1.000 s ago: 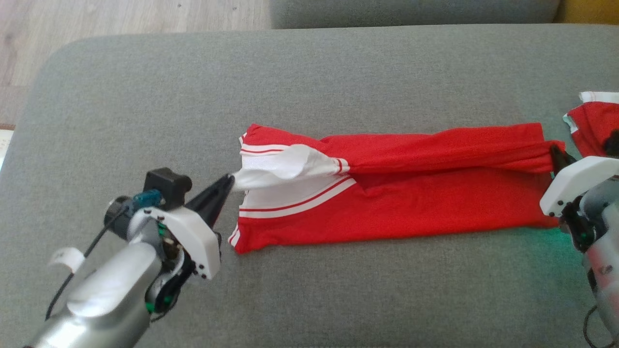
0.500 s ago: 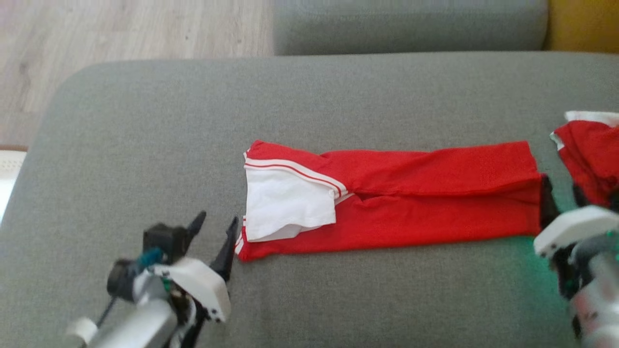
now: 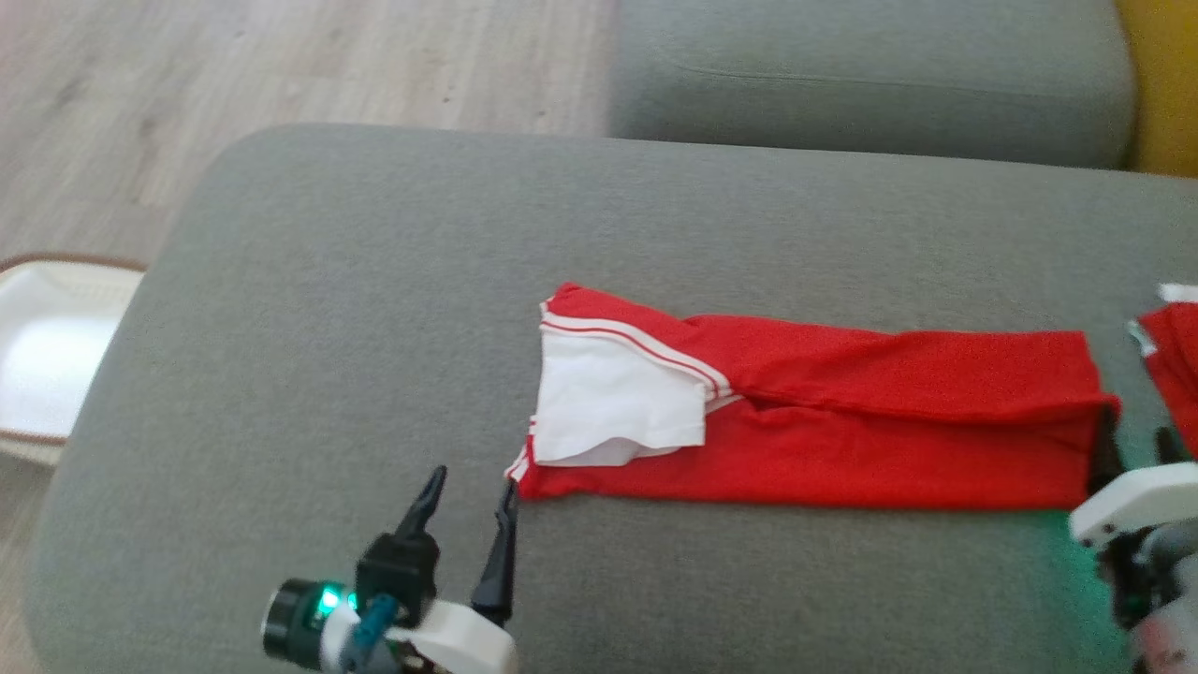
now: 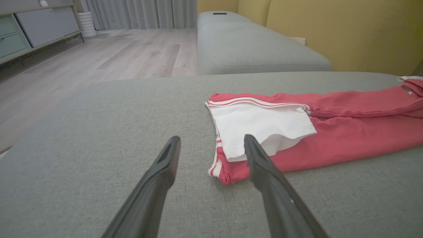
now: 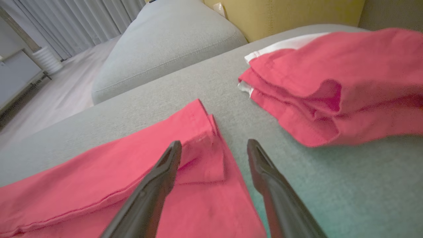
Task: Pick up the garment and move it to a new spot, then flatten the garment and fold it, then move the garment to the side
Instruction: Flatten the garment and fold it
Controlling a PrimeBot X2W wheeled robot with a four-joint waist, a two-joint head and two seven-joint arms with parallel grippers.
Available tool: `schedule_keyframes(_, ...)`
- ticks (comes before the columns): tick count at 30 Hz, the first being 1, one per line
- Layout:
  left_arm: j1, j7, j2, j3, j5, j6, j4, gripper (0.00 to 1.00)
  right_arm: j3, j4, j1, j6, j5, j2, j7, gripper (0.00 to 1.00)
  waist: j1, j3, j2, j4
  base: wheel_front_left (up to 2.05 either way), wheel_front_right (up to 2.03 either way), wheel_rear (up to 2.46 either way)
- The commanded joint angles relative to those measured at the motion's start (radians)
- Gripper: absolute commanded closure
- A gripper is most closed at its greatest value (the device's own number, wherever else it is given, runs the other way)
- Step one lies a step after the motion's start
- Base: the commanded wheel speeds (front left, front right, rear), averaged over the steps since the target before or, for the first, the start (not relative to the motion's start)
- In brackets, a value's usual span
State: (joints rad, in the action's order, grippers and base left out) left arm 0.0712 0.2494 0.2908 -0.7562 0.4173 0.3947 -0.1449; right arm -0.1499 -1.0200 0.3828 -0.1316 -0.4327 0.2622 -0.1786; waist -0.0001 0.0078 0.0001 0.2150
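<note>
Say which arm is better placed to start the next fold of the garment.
Probably right: the right gripper stands open astride a hem corner of the garment, while the left gripper sits just short of the sleeve end.

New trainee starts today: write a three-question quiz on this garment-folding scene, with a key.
1. True or false: the left gripper is shut on the red garment.
2. The panel folded over the garment's end by the left gripper is: A) white B) blue C) black.
3. What lies on the grey cushion beyond the right gripper?
Key: 1 false; 2 A; 3 a second red garment.
</note>
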Motion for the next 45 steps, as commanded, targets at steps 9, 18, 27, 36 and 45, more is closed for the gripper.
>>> schedule_keyframes(9,-0.004,0.012,-0.068,0.066,-0.089,-0.047,0.026,0.00,-0.126,-0.165,0.106,0.001,0.179,0.072,0.080,0.00,0.0001,0.018,-0.0001,0.084,0.00,0.00,0.00)
schedule_keyframes(18,-0.014,0.012,-0.085,0.116,-0.138,-0.085,0.020,0.00,-0.252,-0.250,0.122,0.001,0.244,0.035,0.130,0.25,0.0001,0.019,-0.0001,0.076,0.00,0.00,0.00)
schedule_keyframes(27,-0.033,0.012,-0.102,0.139,-0.165,-0.116,-0.001,0.00,-0.249,-0.242,0.132,0.001,0.331,0.057,0.088,1.00,0.0001,-0.008,-0.0001,0.050,0.00,0.00,0.00)
schedule_keyframes(36,-0.059,0.012,-0.118,0.164,-0.180,-0.142,-0.022,0.00,-0.243,-0.141,0.185,0.001,0.443,0.093,0.046,1.00,0.0001,-0.048,-0.0001,0.027,0.00,0.00,0.00)
schedule_keyframes(45,-0.061,0.012,-0.130,0.171,-0.198,-0.174,-0.047,0.00,-0.085,0.088,0.204,0.001,0.420,-0.159,0.062,1.00,0.0001,-0.066,-0.0001,0.074,0.00,0.00,0.00)
